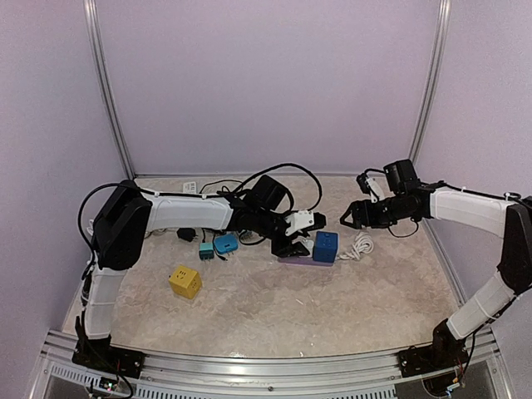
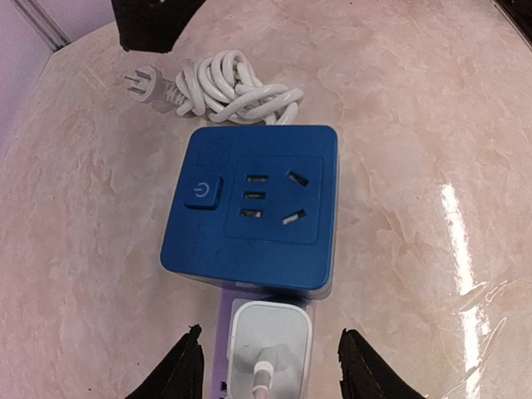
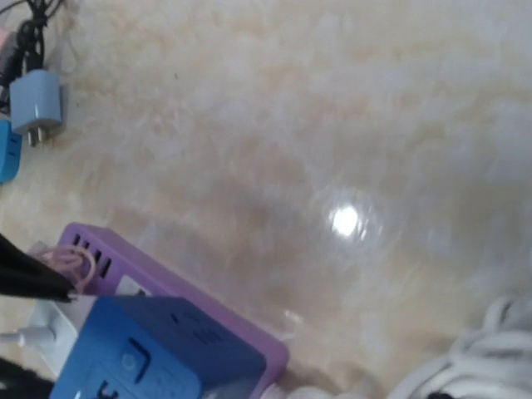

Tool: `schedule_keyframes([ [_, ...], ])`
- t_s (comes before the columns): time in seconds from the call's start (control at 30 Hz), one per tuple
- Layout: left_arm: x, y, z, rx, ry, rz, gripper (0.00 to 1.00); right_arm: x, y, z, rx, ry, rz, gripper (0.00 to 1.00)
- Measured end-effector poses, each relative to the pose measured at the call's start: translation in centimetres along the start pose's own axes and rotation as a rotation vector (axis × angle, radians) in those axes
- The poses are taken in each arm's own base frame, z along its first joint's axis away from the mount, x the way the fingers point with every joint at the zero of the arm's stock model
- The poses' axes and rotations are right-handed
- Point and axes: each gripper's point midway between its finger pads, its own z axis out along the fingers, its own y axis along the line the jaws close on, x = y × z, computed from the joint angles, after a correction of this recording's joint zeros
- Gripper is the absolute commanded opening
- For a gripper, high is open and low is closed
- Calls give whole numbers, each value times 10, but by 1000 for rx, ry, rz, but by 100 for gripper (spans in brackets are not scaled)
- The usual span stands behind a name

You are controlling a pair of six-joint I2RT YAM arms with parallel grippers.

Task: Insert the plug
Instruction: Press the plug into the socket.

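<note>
A power symbol (image 2: 197,189) stands on the blue socket cube (image 2: 249,266).

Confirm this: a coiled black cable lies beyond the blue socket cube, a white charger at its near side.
Wrong colour: the left wrist view shows the coiled cable is white. It does lie beyond the blue socket cube, white charger at the near side.

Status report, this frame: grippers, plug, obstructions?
Left gripper open astride white plug. Right gripper open, empty, aside. Plug on purple strip; blue socket cube beside it.

A robotics lab cell: plain lilac walls (image 1: 266,83), aluminium frame rails (image 1: 266,370) and a marble-patterned table (image 1: 291,307).
</note>
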Motion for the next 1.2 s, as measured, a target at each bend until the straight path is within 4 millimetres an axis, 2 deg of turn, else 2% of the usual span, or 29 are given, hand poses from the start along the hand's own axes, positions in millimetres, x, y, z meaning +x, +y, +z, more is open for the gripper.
schedule_keyframes([
  [0.07,-1,4,0,-15,4,-4,41,9,-1,4,-8,11,36,80],
  [0.2,2,5,1,-24,14,-10,38,21,-3,9,-19,30,83,77],
  [0.4,2,5,2,-29,30,-11,20,28,1,11,-48,26,131,64],
  [0.6,-3,5,9,-25,36,-21,0,32,15,15,-105,28,167,57],
  [0.8,-5,2,16,-19,66,-32,0,38,30,24,-149,45,175,42],
  [0.97,-3,-8,19,-14,105,-27,0,51,30,37,-153,85,198,40],
  [1.03,-3,-10,20,-16,113,-25,0,51,33,39,-161,81,190,40],
  [1.07,-2,-10,20,-18,116,-25,7,51,35,41,-165,82,187,40],
  [1.2,-1,-8,20,-30,125,-30,52,49,36,43,-171,71,180,39],
])
